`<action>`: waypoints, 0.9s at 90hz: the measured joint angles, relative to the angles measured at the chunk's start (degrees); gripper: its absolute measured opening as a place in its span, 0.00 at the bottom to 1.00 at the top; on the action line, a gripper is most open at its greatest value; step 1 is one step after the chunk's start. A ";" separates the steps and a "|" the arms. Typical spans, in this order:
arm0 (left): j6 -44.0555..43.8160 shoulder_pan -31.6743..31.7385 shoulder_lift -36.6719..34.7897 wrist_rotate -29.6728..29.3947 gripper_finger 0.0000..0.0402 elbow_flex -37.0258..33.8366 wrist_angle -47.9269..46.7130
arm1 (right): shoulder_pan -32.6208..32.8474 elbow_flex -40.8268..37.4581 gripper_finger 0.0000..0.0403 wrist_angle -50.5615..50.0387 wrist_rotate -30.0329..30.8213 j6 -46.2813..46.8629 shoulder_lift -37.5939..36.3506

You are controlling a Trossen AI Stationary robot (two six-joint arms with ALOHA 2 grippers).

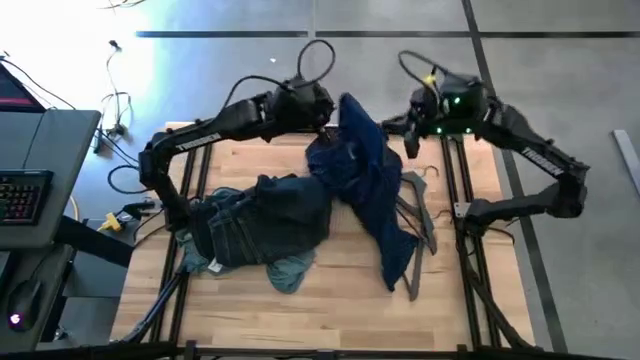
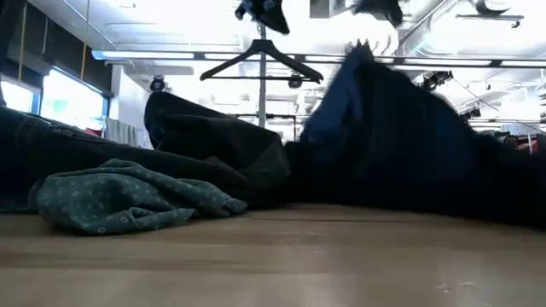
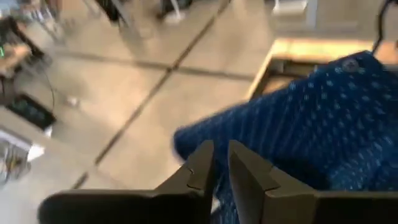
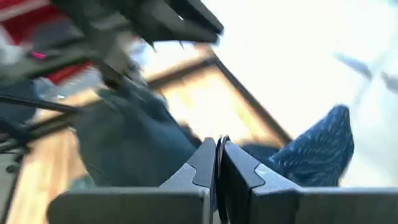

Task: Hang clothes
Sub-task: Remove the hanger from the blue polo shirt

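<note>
The navy dotted shirt (image 1: 370, 180) is raised at the table's far middle, and its lower end trails toward the near right. My left gripper (image 1: 328, 118) is at the shirt's raised top on its left side, shut on it. My right gripper (image 1: 405, 135) is at the shirt's right side, fingers shut. The black trousers (image 1: 265, 215) lie bunched on the table left of the shirt. The teal shirt (image 1: 292, 272) lies crumpled at their near edge, partly under them. My left gripper has the navy shirt's raised top (image 3: 280, 155) between its two nearly closed fingers (image 3: 199, 168). The cloth shows low in the gap and spreads beyond them. The shirt hangs slack from there, its lower end (image 1: 400, 270) on the table. My right gripper is shut with navy cloth (image 4: 311, 149) right behind its fingers (image 4: 205, 165). The fingers hide the place of contact, so which part of the shirt it has cannot be told.
A thin grey hanger (image 1: 420, 205) shows by the shirt's right side. In the low view a dark hanger (image 2: 260, 61) shows high above the clothes. Bare wood lies along the table's near edge (image 1: 330, 320). A desk with a keyboard (image 1: 20, 195) stands to the left.
</note>
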 joint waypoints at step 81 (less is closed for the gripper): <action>17.62 3.10 7.19 31.29 0.46 -0.04 -25.61 | 10.10 20.04 0.00 -22.14 -5.81 -3.68 14.86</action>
